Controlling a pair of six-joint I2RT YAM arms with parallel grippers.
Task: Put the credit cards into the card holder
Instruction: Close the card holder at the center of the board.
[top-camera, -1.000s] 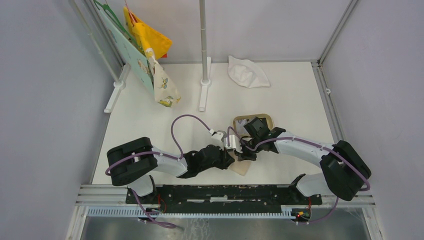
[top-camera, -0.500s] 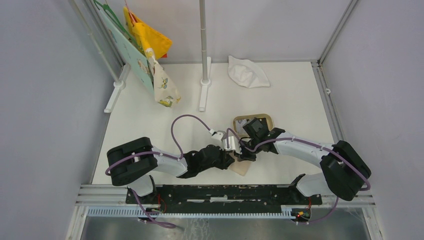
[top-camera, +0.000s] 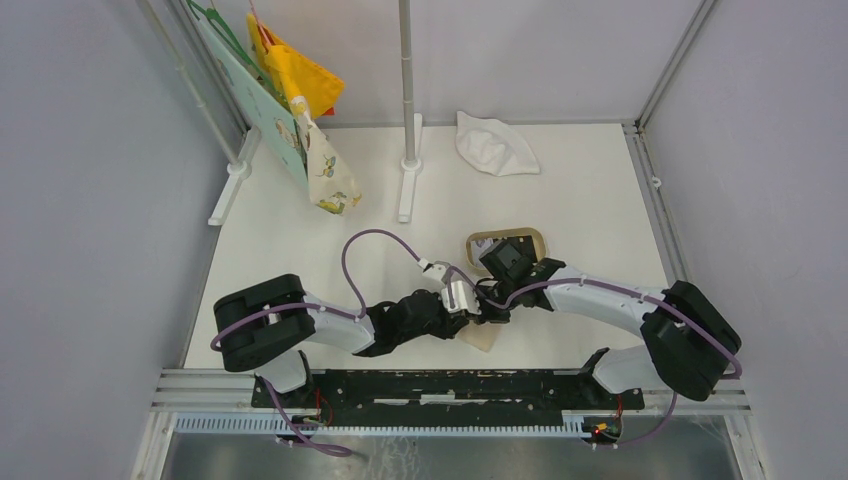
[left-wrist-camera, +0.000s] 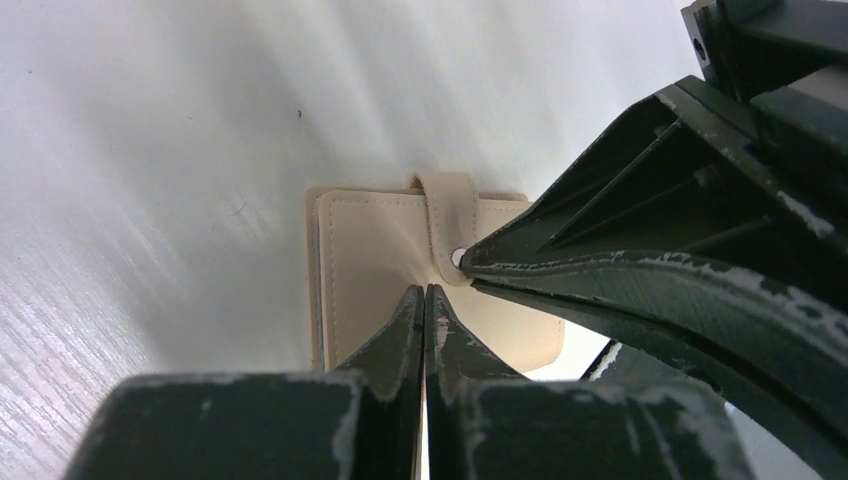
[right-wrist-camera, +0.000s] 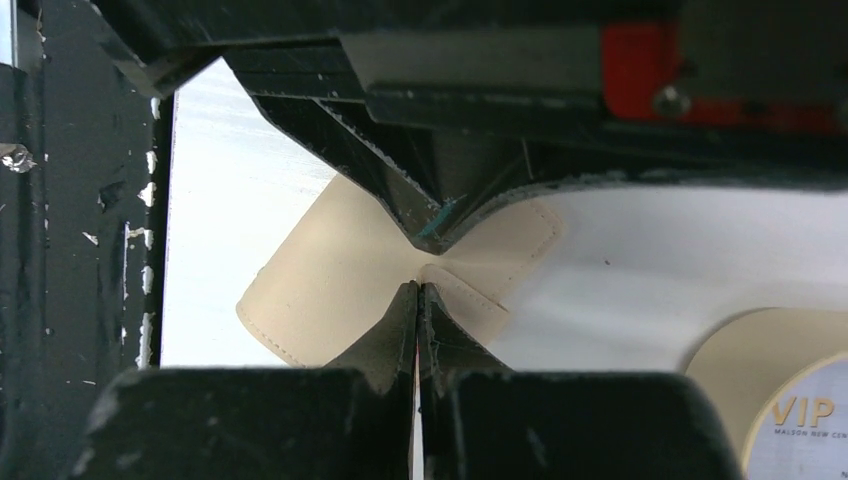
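Observation:
The beige card holder (top-camera: 482, 338) lies folded shut on the white table, its strap snapped down over the front (left-wrist-camera: 447, 215). My left gripper (left-wrist-camera: 425, 290) is shut, nothing between its fingers, tips down on the holder's cover. My right gripper (right-wrist-camera: 418, 287) is also shut, and its tips meet the strap by the round snap (left-wrist-camera: 458, 257). In the top view the two grippers, left (top-camera: 468, 305) and right (top-camera: 490, 308), come together tip to tip over the holder. A grey-white credit card (right-wrist-camera: 800, 425) printed VIP lies in the tan tray (right-wrist-camera: 720, 350); other cards are hidden.
The tan oval tray (top-camera: 535, 238) sits just behind the right wrist. A white pole on a base (top-camera: 408, 160) stands at the back, with a crumpled white cloth (top-camera: 495, 145) to its right. Coloured bags (top-camera: 300, 95) hang on a rack at the back left.
The right wrist has turned slightly. The left wrist has stayed still. Both grippers stay shut.

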